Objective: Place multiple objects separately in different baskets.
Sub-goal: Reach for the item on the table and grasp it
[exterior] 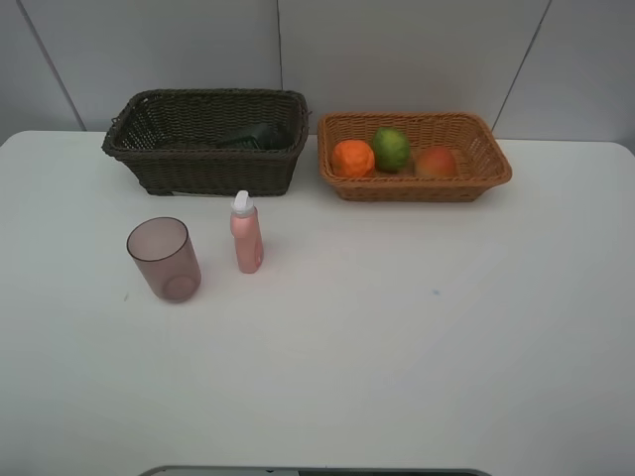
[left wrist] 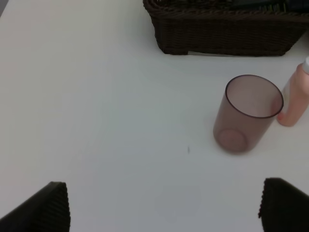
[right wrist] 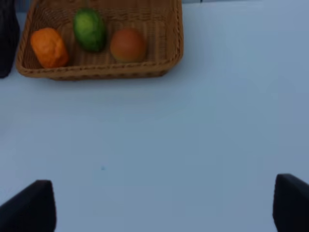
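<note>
A dark brown basket [exterior: 203, 164] at the back left holds a dark green pump bottle [exterior: 256, 136] lying down. To its right, an orange-tan basket [exterior: 417, 186] holds a tangerine [exterior: 353, 158], a lime [exterior: 391, 149] and a peach-like fruit [exterior: 436, 162]. A mauve cup [exterior: 164, 259] and a pink bottle [exterior: 246, 233] stand upright on the table in front of the dark basket. My left gripper [left wrist: 164, 208] is open, short of the cup [left wrist: 247, 115]. My right gripper [right wrist: 164, 205] is open, well short of the tan basket [right wrist: 96, 72]. Neither arm shows in the high view.
The white table [exterior: 417, 327] runs back to a grey panelled wall behind the baskets. A dark edge [exterior: 317, 471] lies along the table's front.
</note>
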